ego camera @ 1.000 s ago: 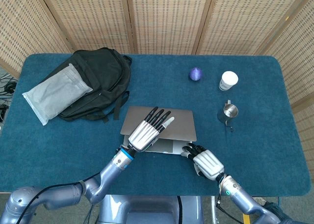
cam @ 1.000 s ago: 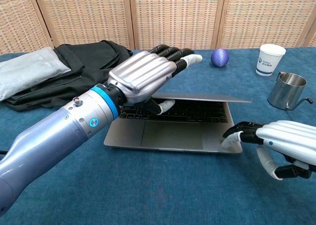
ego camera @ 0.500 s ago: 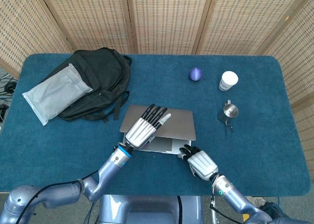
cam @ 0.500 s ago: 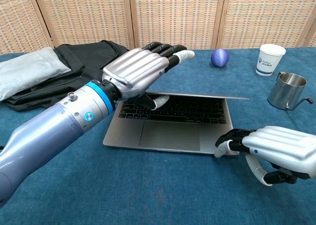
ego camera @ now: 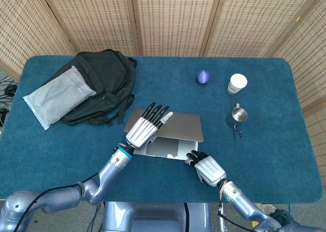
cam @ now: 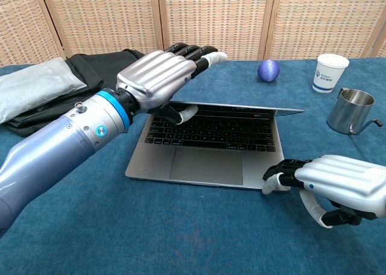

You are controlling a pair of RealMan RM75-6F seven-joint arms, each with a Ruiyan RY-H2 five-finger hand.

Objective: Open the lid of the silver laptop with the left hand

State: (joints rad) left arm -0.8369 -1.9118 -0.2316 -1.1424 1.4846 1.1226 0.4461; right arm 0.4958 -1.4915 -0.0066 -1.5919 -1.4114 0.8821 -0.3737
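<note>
Your left hand (cam: 158, 77) has carried the lid (ego camera: 175, 126) higher over the last second: in the chest view the gap above the keyboard (cam: 211, 129) is wider than it was, and the whole key deck now shows. The laptop (cam: 199, 161) sits near the front middle of the worktop (ego camera: 275, 155), base flat, hinge away from you. The lid is only partly raised, at a low angle, so I judge the opening under way but well short of done.

The fingers (cam: 192, 50) of your left hand lie stretched out nearly straight over the top of the lid, while the thumb (cam: 184, 113) tucks beneath its front edge. So the hand has the lid between thumb and fingers, in a loose lifting hold.

Your right hand (cam: 341, 186) has barely moved and still sits at the laptop's near right corner. Its fingers are curled in with nothing inside them; the tips look to touch or nearly touch the base edge, I cannot tell which. If it no longer pins the base, the laptop may slide as the lid rises.

The paper cup (cam: 332, 73) bears a small blue logo, too small to read. No brand mark is legible on the laptop.
</note>
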